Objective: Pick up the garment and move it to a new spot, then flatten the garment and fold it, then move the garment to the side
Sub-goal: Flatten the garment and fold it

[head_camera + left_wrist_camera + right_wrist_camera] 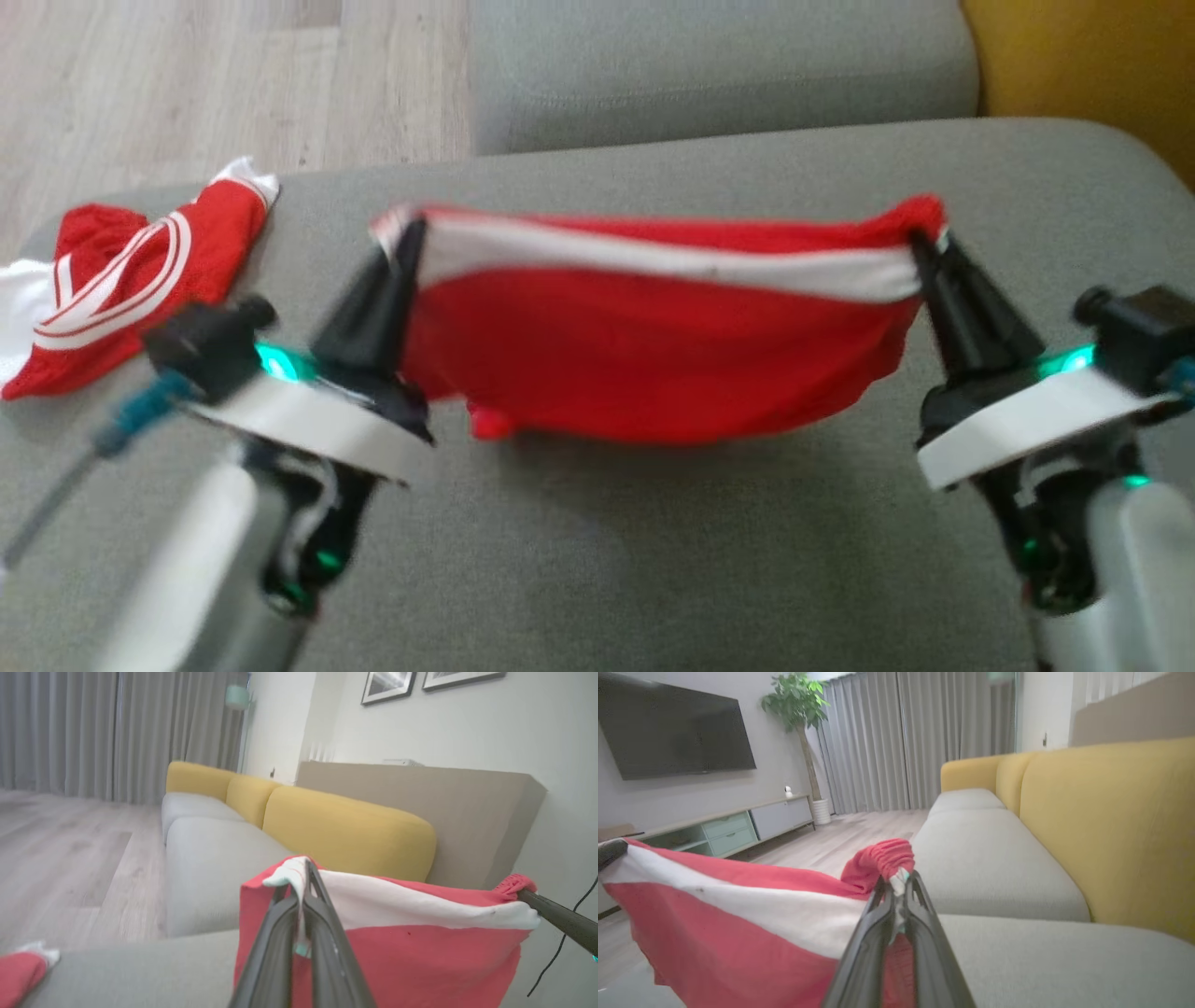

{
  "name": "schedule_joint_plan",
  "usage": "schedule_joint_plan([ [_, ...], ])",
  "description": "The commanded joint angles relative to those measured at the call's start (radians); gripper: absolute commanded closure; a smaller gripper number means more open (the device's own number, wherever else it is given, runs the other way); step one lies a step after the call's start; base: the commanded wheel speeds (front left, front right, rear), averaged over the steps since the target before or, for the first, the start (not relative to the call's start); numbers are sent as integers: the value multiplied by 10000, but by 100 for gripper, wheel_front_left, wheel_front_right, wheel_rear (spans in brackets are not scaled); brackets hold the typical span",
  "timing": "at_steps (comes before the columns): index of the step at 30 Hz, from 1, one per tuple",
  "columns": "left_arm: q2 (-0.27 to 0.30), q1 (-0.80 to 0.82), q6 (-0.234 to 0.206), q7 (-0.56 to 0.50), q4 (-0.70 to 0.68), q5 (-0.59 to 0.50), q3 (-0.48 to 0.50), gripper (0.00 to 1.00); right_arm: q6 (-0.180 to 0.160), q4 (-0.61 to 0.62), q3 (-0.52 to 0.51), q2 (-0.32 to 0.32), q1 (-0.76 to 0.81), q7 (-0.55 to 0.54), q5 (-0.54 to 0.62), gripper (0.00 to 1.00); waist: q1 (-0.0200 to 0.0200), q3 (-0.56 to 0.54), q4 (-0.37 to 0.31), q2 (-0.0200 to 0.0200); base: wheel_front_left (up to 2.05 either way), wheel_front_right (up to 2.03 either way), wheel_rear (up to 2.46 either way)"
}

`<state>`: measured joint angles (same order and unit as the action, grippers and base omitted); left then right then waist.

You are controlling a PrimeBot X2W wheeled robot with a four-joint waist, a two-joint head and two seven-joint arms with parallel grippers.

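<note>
The garment (pixel 644 364) is red with a white band along its top edge. It hangs stretched between my two grippers above the grey sofa seat (pixel 597 560). My left gripper (pixel 411 229) is shut on its left top corner, and my right gripper (pixel 924 233) is shut on its right top corner. In the left wrist view the garment (pixel 411 961) hangs from my left gripper (pixel 303 868), with the other arm's dark finger at the far corner. The right wrist view has my right gripper (pixel 899 877) pinching the bunched red and white edge of the garment (pixel 738 933).
A second red and white garment (pixel 121 280) lies crumpled on the seat's left end. Another grey seat cushion (pixel 719 65) lies beyond, yellow back cushions (pixel 345 830) line the right, and wooden floor (pixel 187 75) lies off the left edge.
</note>
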<state>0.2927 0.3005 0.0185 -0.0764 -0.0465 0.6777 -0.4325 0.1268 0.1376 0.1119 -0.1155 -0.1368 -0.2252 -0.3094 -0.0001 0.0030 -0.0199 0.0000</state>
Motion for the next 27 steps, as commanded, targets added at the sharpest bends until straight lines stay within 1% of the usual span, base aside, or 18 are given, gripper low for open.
schedule_joint_plan([
  [1,548,1009,-66,-250,-1033,-141,632,100,39,971,123,-234,-742,-184,-150,100,1,-155,-26,0,0,0,0],
  [4,933,1566,-137,-748,-1938,-229,827,100,39,1809,95,-335,-1037,-476,-311,100,1,-220,-53,0,0,0,0],
  [7,1251,2141,-173,-1276,-2416,-262,970,100,39,2465,145,-364,-1324,-763,-445,100,1,-208,-86,0,0,0,0],
  [10,1486,2653,-138,-1651,-2391,-298,1046,100,39,2714,84,-397,-1610,-1044,-342,100,1,-21,-136,0,0,0,0],
  [14,1582,3161,-42,-1939,-2041,-245,1052,100,39,2549,120,-311,-2028,-1237,-224,100,1,504,-182,0,0,0,0],
  [18,1606,4097,202,-2078,-1135,-278,1023,100,39,1610,379,-152,-3092,-1244,-189,100,1,1508,-242,0,0,0,0],
  [19,1598,4751,359,-2000,-538,-393,1012,100,39,856,492,-48,-3895,-1056,-107,100,1,2004,-273,0,0,0,0],
  [20,1588,5130,427,-1933,-219,-466,1017,100,39,451,527,28,-4356,-923,-60,100,1,2253,-294,0,0,0,0],
  [23,1501,6428,588,-1511,775,-807,1041,100,39,-822,430,265,-5912,-223,350,100,1,2793,-348,0,0,0,0],
  [27,1204,8243,660,-450,1900,-1381,1145,100,39,-2329,16,543,-7848,1104,1075,100,1,3286,-320,0,0,0,0],
])
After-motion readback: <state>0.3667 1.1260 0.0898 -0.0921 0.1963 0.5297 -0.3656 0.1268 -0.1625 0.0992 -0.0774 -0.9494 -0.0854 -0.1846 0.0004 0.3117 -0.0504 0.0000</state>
